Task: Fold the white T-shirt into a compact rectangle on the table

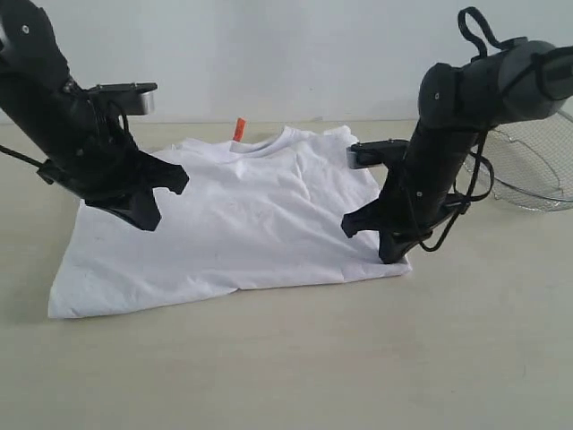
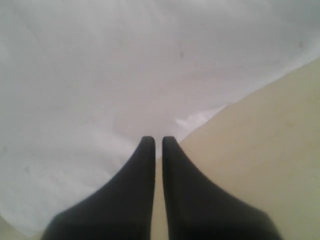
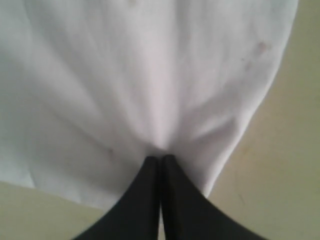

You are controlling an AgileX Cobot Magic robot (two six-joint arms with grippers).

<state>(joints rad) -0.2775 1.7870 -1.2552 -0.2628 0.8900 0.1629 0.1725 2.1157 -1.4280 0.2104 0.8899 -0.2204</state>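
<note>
The white T-shirt (image 1: pixel 242 224) lies spread flat on the bench (image 1: pixel 295 367), in the middle and left of the exterior view. Its neck is on the far side and its long straight edge on the near side. A small orange tag (image 1: pixel 239 128) stands up at the neck. The cloth shows only faint creases.

The left arm (image 1: pixel 63 116) comes in from the left, and the left fingers (image 1: pixel 143 213) point down over the shirt's left edge. In the left wrist view the two fingers are drawn close together with only a thin slit between them. Their tips appear right where the cloth's edge meets the bare bench. They hang well above the shirt and do not pinch any cloth or touch it at all.

The right arm (image 1: pixel 443 143) leans down from the right, and the right fingers (image 1: pixel 391 253) are at the shirt's near right corner. In the right wrist view they are pressed tight together. Folds in the cloth run straight into their tips, so they hold a pinch of the shirt close to its edge.

A round wire basket (image 1: pixel 528 170) sits on the bench at the far right, partly behind the right arm and apart from the shirt.
</note>
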